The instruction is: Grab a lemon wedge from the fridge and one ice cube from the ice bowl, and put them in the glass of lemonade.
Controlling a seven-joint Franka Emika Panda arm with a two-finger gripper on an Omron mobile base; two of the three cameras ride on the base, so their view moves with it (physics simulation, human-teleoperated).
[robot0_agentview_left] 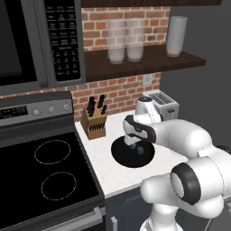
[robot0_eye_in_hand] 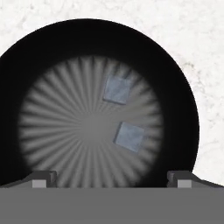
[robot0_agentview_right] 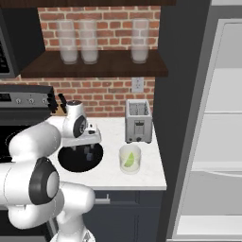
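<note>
Now on the ice step: claw spread and empty over the bowl (robot0_eye_in_hand: 26, 70).

Directly beneath the claw (robot0_eye_in_hand: 111, 177) I see two cubes on the bowl's ribbed floor, the near cube (robot0_eye_in_hand: 129, 136) just ahead of the tips and a touch toward one finger, the far cube (robot0_eye_in_hand: 117, 90) beyond it, the two apart. I judge the wedge (robot0_agentview_right: 128, 160) is already in the lemonade (robot0_agentview_right: 130, 159), which stands on the counter (robot0_agentview_right: 111, 134) near the bowl, off to the claw's side. Next I'd centre on the near cube, drop straight down and close; it is small, so alignment matters. My arm reaches out over the counter, elbow bent, wrist turned so the hand points down at the bowl.
</note>
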